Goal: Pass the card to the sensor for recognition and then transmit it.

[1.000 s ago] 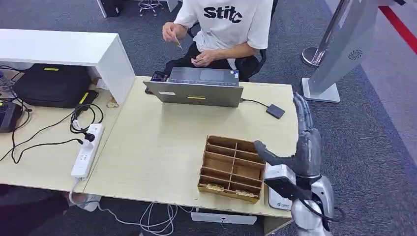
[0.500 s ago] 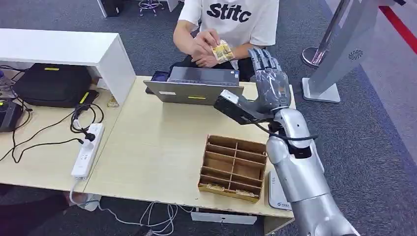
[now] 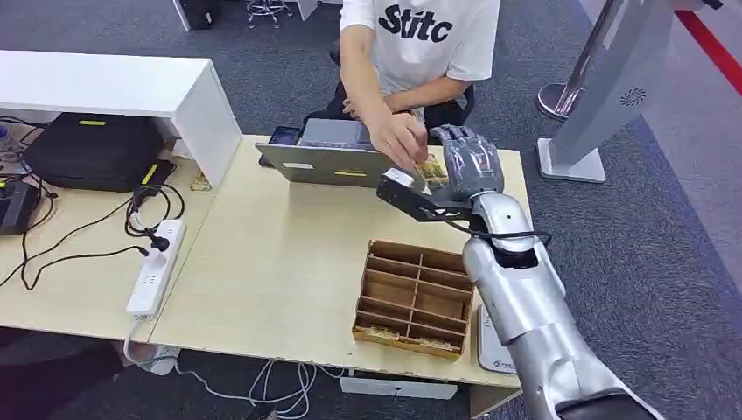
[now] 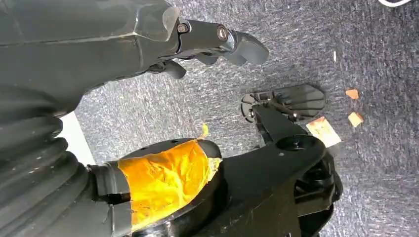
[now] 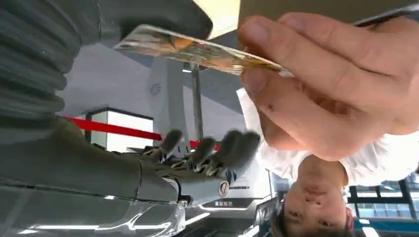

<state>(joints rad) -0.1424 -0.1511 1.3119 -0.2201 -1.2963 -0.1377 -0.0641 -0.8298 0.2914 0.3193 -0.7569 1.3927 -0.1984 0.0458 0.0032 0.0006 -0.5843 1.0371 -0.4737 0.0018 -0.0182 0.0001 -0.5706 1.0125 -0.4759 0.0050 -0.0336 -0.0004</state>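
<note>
Here the handover is in progress. Nearest the robot, a white reader, presumably the sensor, lies on the table beside a wooden divided tray; no card rests on it, so recognition and onward passing appear to remain. Beyond the tray, the right hand is raised beside a person's hand, with the card between them.

The right wrist view adds detail: the person's fingers pinch the card, while the robot's fingers lie spread apart, well clear of it, holding nothing. The left hand hangs over carpet, fingers open.
</note>
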